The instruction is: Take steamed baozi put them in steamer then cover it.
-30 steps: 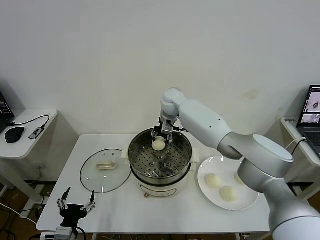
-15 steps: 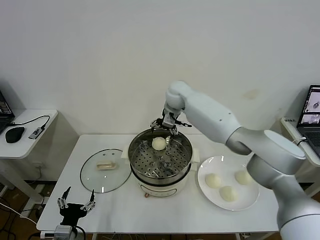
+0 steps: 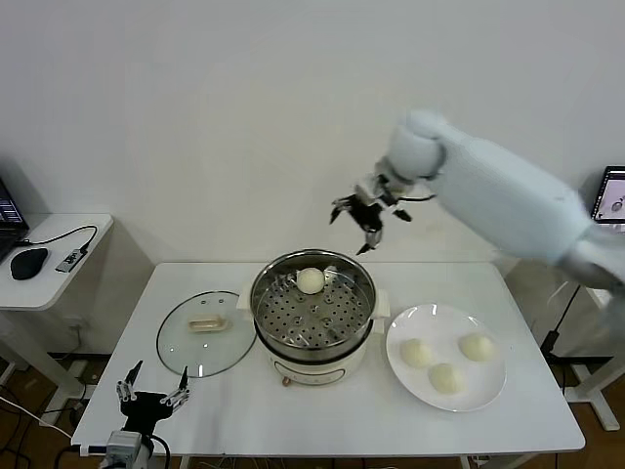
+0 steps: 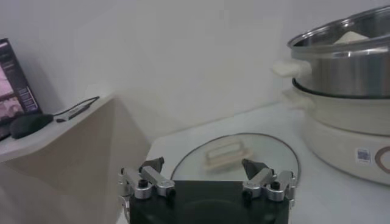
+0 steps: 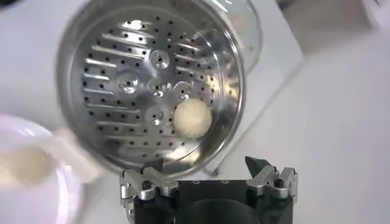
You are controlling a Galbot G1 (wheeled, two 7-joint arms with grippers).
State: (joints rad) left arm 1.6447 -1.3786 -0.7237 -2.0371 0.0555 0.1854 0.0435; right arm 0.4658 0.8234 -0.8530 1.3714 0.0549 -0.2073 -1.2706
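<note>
One cream-white baozi (image 3: 311,280) lies on the perforated floor at the far side of the steel steamer (image 3: 312,318); the right wrist view shows it too (image 5: 192,118). Three more baozi (image 3: 445,377) lie on a white plate (image 3: 493,386) to the steamer's right. My right gripper (image 3: 357,219) is open and empty, raised above and behind the steamer's far right rim. The glass cover (image 3: 205,332) with its cream handle (image 4: 226,151) lies flat on the table left of the steamer. My left gripper (image 3: 151,396) is open and empty, low at the table's front left corner.
A side table (image 3: 54,259) with a mouse and cable stands at the left. A laptop (image 3: 612,205) sits at the right edge. The white table (image 3: 322,420) has bare surface along its front. The wall is close behind the steamer.
My right gripper let go of the baozi inside the steamer, then rose up and to the right, away from the pot. The baozi stays in the basket. The left arm has not moved.
</note>
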